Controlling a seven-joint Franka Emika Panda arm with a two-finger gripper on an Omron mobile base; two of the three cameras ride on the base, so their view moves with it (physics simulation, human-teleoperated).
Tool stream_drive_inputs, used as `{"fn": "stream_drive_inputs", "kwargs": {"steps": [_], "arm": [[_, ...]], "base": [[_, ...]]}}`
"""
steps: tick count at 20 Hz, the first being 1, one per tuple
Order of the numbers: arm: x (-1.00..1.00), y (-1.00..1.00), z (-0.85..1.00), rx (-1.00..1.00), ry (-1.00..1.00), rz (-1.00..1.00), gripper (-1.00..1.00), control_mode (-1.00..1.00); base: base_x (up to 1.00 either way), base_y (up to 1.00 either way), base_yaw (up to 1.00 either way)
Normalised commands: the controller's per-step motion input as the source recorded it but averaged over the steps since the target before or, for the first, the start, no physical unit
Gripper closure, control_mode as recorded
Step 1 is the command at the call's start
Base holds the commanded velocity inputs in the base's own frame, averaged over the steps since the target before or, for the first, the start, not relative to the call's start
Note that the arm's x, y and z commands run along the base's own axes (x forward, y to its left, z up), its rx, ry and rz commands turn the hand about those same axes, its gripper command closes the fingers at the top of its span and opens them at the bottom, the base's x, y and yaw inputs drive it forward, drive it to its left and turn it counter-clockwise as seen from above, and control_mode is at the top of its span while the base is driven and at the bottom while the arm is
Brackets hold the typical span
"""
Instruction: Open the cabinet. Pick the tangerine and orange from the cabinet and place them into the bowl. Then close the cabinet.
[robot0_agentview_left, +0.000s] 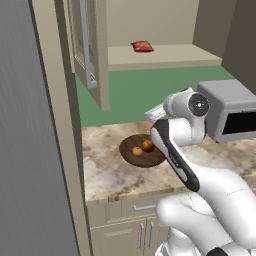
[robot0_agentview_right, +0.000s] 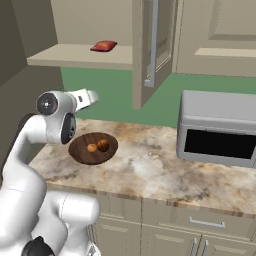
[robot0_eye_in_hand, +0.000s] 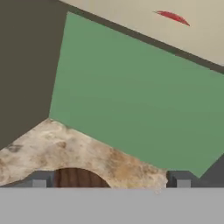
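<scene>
No writing shows anywhere. Left to right: the bowl (robot0_agentview_right: 93, 148) on the counter (robot0_agentview_right: 150, 170) carries two orange fruits (robot0_agentview_right: 98, 146), my end effector (robot0_eye_in_hand: 111, 180) hovers above with its jaws wide and empty, the cabinet (robot0_agentview_right: 150, 45) door stands open, then a microwave (robot0_agentview_right: 220, 127). A red packet (robot0_agentview_right: 103, 46) lies on the shelf.

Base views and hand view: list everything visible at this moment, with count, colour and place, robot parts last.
cabinet: one, beige, on the wall, doors open
red packet: one, on the cabinet shelf
bowl: one, dark brown wood, on the counter
fruits: two, orange, in the bowl
counter: one, mottled tan stone
microwave: one, grey, on the counter to the right
base cabinets: beige, under the counter
wall: green, behind the counter
arm: one, white
gripper: one, jaws open, above the bowl
</scene>
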Motion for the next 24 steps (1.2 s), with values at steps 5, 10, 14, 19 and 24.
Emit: {"fn": "stream_drive_inputs", "kwargs": {"steps": [5, 10, 14, 19, 24], "arm": [[-0.77, 0.0, 1.0, 0.0, -0.39, 0.0, -1.0, -1.0], [-0.8, -0.06, 1.0, 0.02, -0.31, -0.04, -1.0, -1.0], [-0.74, -0.19, 1.0, 0.03, -0.12, -0.13, -1.0, -1.0], [-0.53, -0.37, 0.84, 0.04, 0.0, -0.12, -1.0, -1.0], [-0.12, -0.13, 0.29, -0.01, 0.1, 0.02, -1.0, -1.0]], "base": [[0.0, 0.0, 0.0], [0.0, 0.0, 0.0], [0.0, 0.0, 0.0], [0.0, 0.0, 0.0], [0.0, 0.0, 0.0]]}}
